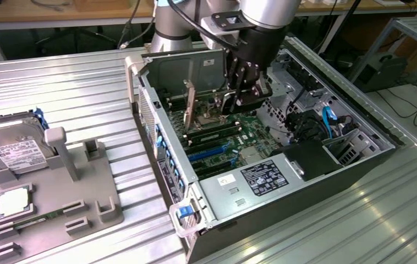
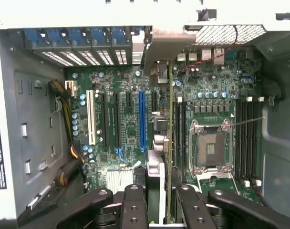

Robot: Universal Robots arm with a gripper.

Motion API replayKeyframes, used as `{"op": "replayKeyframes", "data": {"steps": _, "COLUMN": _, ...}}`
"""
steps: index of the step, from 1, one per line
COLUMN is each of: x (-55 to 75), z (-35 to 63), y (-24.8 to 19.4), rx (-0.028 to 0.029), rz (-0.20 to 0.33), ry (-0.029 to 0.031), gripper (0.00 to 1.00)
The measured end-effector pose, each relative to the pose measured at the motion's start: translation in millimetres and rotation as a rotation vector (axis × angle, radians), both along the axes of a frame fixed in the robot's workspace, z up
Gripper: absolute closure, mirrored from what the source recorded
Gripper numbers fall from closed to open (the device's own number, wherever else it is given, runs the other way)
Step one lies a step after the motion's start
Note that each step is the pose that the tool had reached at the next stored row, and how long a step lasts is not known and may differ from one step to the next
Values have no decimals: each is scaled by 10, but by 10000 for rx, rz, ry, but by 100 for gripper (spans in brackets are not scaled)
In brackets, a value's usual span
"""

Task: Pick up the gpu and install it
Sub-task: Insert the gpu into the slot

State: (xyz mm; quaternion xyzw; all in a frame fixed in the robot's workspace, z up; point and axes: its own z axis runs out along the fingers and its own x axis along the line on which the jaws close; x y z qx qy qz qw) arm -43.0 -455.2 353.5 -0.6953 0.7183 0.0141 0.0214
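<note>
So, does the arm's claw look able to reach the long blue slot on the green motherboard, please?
Probably yes: the computer case lies open, and the claw, gripping the thin black card, hangs close to the long blue slot.

Exterior view: elevated, oblique, mid-distance, onto open computer case | Wrist view: close, straight down past gripper and edge-on gpu | Shared: motherboard inside case

A silver hard drive (white label up) and 1 square CPU chip sit in a gray holder.
</note>
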Motion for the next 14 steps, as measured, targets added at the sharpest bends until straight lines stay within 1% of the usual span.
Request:
{"op": "replayKeyframes", "data": {"steps": 2, "x": -9, "z": -34, "y": -4, "rx": -1, "rz": 1, "ry": 1, "gripper": 71}}
{"op": "replayKeyframes", "data": {"steps": 6, "x": -11, "z": -94, "y": -49, "rx": -1, "rz": 1, "ry": 1, "gripper": 71}}
{"op": "replayKeyframes", "data": {"steps": 8, "x": -12, "z": -130, "y": -62, "rx": -1, "rz": 0, "ry": 1, "gripper": 71}}
{"op": "replayKeyframes", "data": {"steps": 12, "x": -15, "z": -213, "y": -78, "rx": -2, "rz": 0, "ry": 1, "gripper": 71}}
{"op": "replayKeyframes", "data": {"steps": 14, "x": -45, "z": -249, "y": -78, "rx": -2, "rz": 1, "ry": 1, "gripper": 71}}
